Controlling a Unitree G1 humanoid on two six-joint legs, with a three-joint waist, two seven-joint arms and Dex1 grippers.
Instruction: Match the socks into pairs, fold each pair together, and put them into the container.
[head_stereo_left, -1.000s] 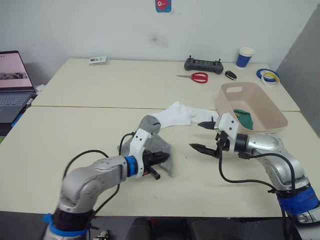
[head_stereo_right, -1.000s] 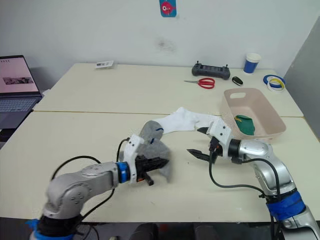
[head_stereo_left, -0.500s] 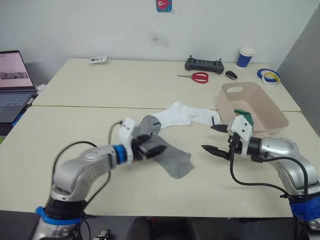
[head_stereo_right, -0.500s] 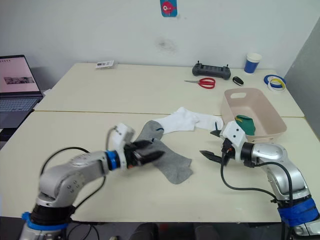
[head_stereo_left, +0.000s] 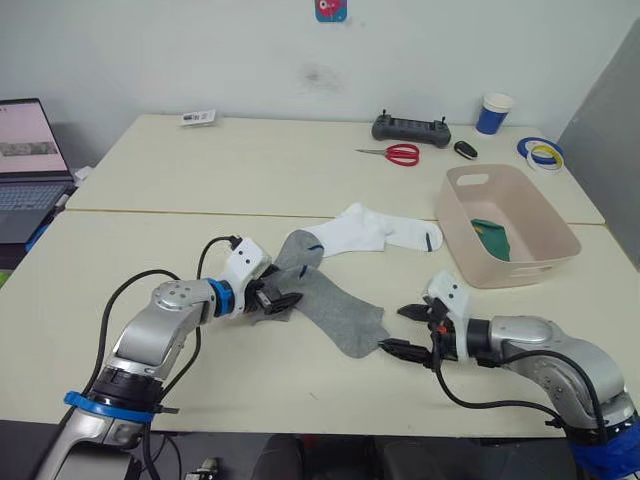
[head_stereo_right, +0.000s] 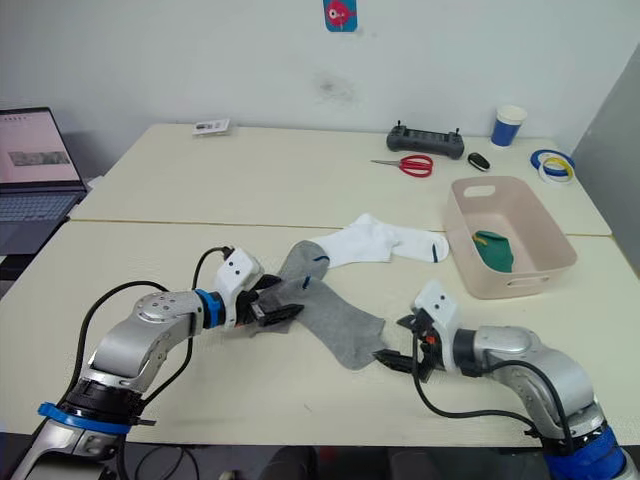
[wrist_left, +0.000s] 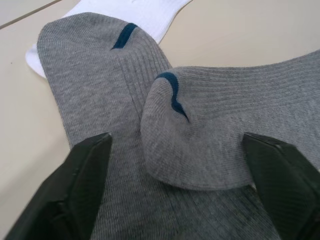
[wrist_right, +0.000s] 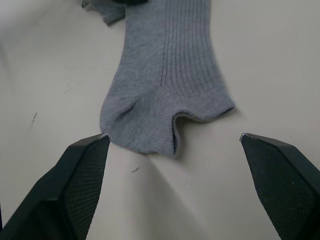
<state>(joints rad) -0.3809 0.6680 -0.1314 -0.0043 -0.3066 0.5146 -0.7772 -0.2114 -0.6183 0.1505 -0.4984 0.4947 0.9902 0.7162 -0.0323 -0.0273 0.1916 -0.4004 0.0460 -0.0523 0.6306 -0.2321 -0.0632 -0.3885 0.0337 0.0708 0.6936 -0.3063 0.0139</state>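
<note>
Laptop (head_stereo_left: 28, 160) cut off by left edge, only part of screen and keyboard visible. Green sock (head_stereo_left: 489, 236) in tub (head_stereo_left: 545, 262) half hidden by near wall; can't tell if one or two. Lower grey sock (wrist_left: 95, 90) partly covered by upper grey sock (wrist_left: 220, 150). Small card (head_stereo_left: 196, 119) at far table edge too small to read.

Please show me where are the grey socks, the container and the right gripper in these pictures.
grey socks (head_stereo_left: 335, 308): left eye view, on the middle of the spread grey fabric.
container (head_stereo_left: 545, 243): left eye view, on its pink right-hand wall.
right gripper (head_stereo_left: 403, 331): left eye view, midway between its open fingertips.
</note>
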